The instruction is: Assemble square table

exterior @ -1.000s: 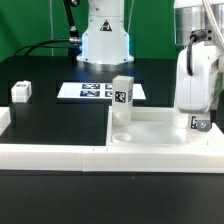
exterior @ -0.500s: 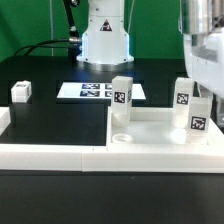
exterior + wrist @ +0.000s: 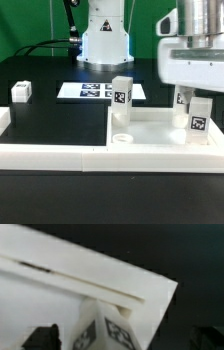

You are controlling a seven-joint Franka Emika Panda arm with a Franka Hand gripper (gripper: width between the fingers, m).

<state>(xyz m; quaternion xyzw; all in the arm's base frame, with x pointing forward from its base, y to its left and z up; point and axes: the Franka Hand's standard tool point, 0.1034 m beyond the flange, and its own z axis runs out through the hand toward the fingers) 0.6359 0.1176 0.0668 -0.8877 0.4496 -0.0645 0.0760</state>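
1. Your gripper (image 3: 128,335) is spread wide and grasps nothing. In the wrist view its dark fingers (image 3: 42,336) flank a leg with gaps on both sides.
2. The square table slab (image 3: 155,128) lies rim-up on the exterior view's right, against the border wall (image 3: 55,155). Three legs stand on it: the near leg (image 3: 200,115), the leg behind it (image 3: 183,97) and the corner leg (image 3: 122,95).
3. The fourth leg (image 3: 21,91) sits well apart on the black tabletop.
4. Expect hard, light, smooth plastic (likely slippery). Pinch a leg across its flat sides, squarely.
5. The legs are boxy white blocks with printed tags. One round socket (image 3: 120,138) looks empty.
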